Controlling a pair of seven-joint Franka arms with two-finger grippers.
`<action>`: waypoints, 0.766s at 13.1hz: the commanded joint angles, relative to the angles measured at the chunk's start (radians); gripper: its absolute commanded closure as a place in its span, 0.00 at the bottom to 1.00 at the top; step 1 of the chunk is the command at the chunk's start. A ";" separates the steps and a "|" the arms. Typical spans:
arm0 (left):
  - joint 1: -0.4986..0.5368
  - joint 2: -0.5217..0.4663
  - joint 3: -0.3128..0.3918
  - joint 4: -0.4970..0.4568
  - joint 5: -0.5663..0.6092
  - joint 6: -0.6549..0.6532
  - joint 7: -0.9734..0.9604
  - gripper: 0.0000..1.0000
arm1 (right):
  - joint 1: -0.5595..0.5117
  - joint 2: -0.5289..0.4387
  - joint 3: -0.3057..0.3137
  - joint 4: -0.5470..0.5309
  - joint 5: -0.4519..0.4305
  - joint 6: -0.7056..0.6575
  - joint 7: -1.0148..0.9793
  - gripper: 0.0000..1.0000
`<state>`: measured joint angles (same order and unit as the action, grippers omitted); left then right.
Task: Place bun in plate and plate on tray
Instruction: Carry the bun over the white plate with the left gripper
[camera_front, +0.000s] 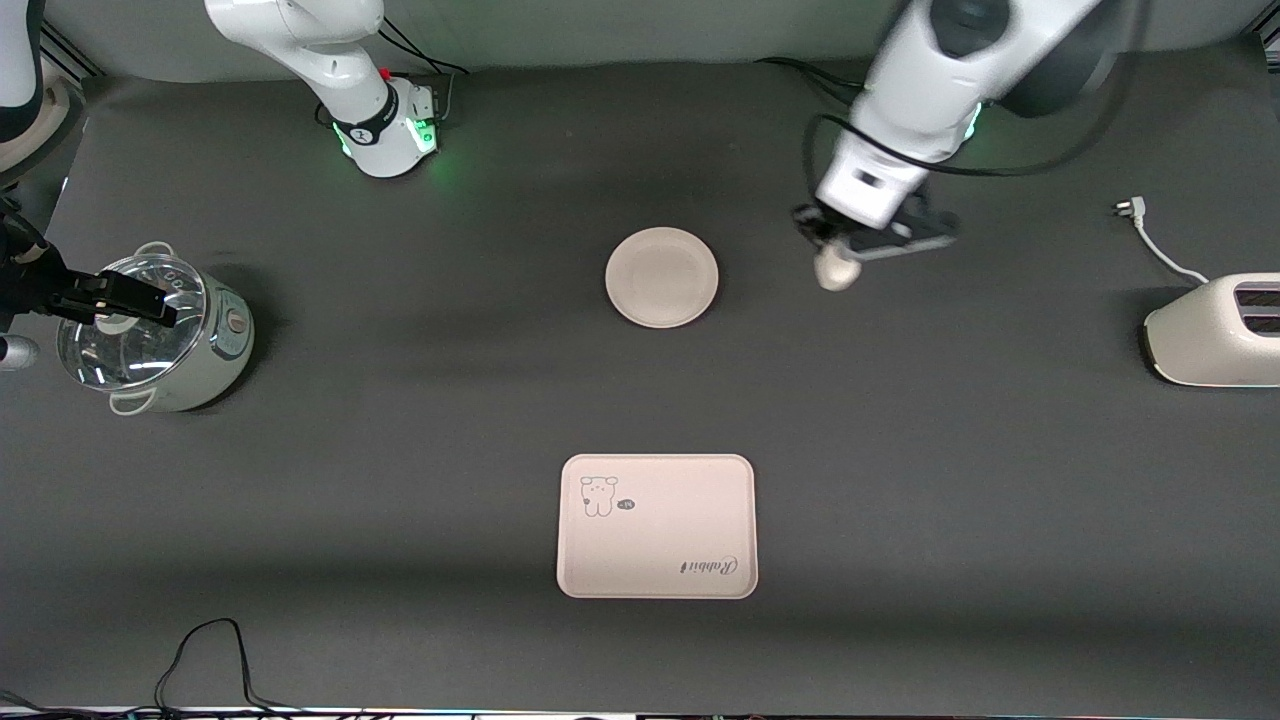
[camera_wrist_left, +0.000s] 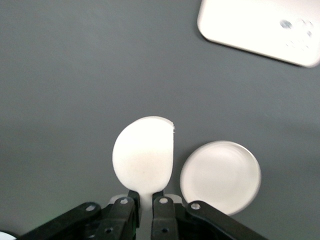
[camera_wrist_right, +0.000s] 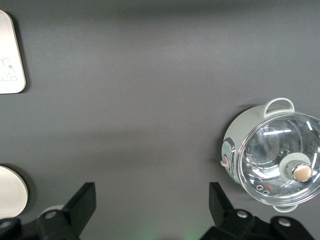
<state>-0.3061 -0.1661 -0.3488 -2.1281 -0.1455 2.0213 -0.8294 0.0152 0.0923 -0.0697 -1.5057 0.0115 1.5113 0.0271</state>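
jaws on my left gripper (camera_front: 838, 262) are pinched narrow on the bun (camera_front: 836, 268), which hangs from them in the air over bare table (camera_front: 400, 480), toward the left arm's end from the plate (camera_front: 661, 277). in the left wrist view the bun (camera_wrist_left: 144, 157) shows its rounded outline with one flat edge, clamped low between my two fingertips (camera_wrist_left: 161, 202), and the plate (camera_wrist_left: 220, 177) sits just beside it in that picture, apart from it. the plate lies flat on the table, with nothing in it, near the middle between the two bases. the tray (camera_front: 657, 527) lies nearer to the front camera than the plate, well apart from it, its cartoon animal print and script lettering facing up.

my right gripper (camera_front: 105, 300) waits with its jaws spread wide over bare table, between the plate and a pot with a glass lid (camera_front: 150, 335) at the right arm's end of the table. a cream toaster (camera_front: 1215, 330) stands at the left arm's end.
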 joint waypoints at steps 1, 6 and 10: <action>-0.039 0.061 -0.097 -0.009 -0.013 0.095 -0.146 0.87 | 0.011 -0.005 -0.007 -0.008 -0.022 0.007 -0.018 0.00; -0.142 0.287 -0.185 -0.009 0.024 0.382 -0.335 0.87 | 0.011 -0.005 -0.007 -0.010 -0.022 0.007 -0.018 0.00; -0.186 0.469 -0.185 -0.009 0.176 0.502 -0.443 0.86 | 0.011 -0.005 -0.007 -0.016 -0.022 0.010 -0.018 0.00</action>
<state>-0.4615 0.2288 -0.5421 -2.1521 -0.0446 2.4793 -1.1945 0.0155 0.0950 -0.0700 -1.5084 0.0115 1.5113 0.0271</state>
